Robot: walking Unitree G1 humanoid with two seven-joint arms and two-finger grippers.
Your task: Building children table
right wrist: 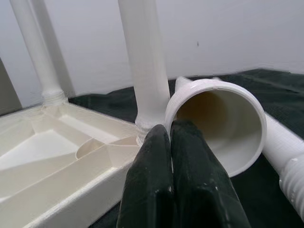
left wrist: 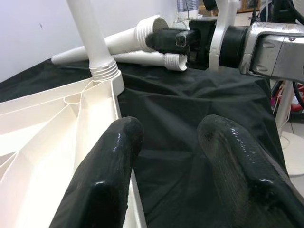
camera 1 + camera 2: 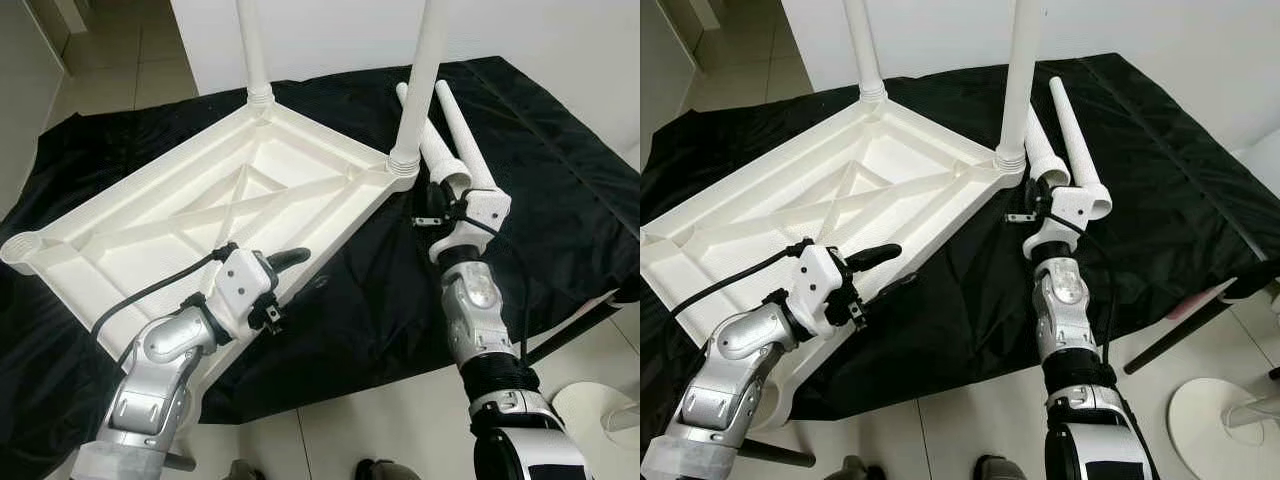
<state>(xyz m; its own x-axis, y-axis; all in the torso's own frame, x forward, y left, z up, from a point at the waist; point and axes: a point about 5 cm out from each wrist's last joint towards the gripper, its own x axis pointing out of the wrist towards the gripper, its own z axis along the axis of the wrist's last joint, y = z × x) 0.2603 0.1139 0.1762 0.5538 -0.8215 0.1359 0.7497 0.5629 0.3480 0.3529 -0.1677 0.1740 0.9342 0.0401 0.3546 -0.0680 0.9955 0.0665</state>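
Observation:
A white plastic table top [image 3: 300, 170] lies upside down on a black cloth. Two white legs [image 3: 252, 50] [image 3: 428, 70] stand screwed into its far corners. Two loose legs lie side by side on the cloth to the right. My right gripper [image 3: 437, 203] is shut on the threaded rim of the left loose leg [image 3: 432, 140], one finger inside the opening [image 1: 213, 114]. The other loose leg [image 3: 465, 140] lies just beside it. My left gripper [image 3: 295, 275] is open at the table top's near edge, one finger [image 2: 107, 166] over the rim, the other over the cloth.
The black cloth [image 3: 560, 200] covers a low surface and drops off at the near and right sides. A white wall stands behind. Tiled floor lies in front, with a white round base [image 3: 590, 410] at the lower right.

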